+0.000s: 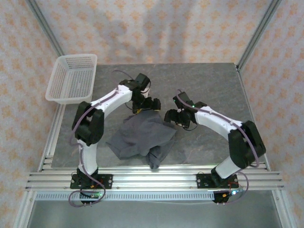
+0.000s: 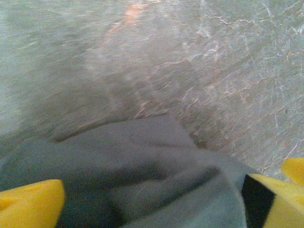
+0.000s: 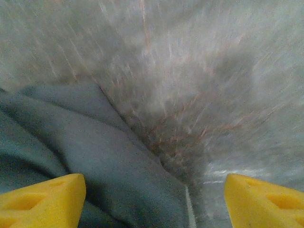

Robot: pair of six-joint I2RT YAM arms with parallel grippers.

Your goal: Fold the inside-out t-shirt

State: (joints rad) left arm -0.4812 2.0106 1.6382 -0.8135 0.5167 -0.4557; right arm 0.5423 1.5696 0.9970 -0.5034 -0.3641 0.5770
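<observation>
Hanging over the far edge of the t-shirt (image 1: 142,135), the left gripper (image 1: 146,105) has its jaws set wide apart. Its wrist camera shows a yellow fingertip (image 2: 29,204) low on the left and another at the right edge, with folds of grey cloth lying between them. Whether either pad presses the fabric cannot be told.

The right gripper (image 1: 172,117) is likewise spread. Its left fingertip (image 3: 42,199) sits over the cloth and the other over bare table (image 1: 209,90), so it straddles the shirt's edge without clamping anything.

The shirt lies rumpled near the front middle of the table, between the two arms. Its long axis runs roughly left to right across the table, with a bunched lump at the near right corner. Which end is neck or hem cannot be made out.

The overhead view gives the whole outline of the shirt and a white mesh basket (image 1: 77,56) at the far left corner, well apart from the cloth. The wrist views give the creases and a thin pale edge line on the fabric close up, though both are blurred.
</observation>
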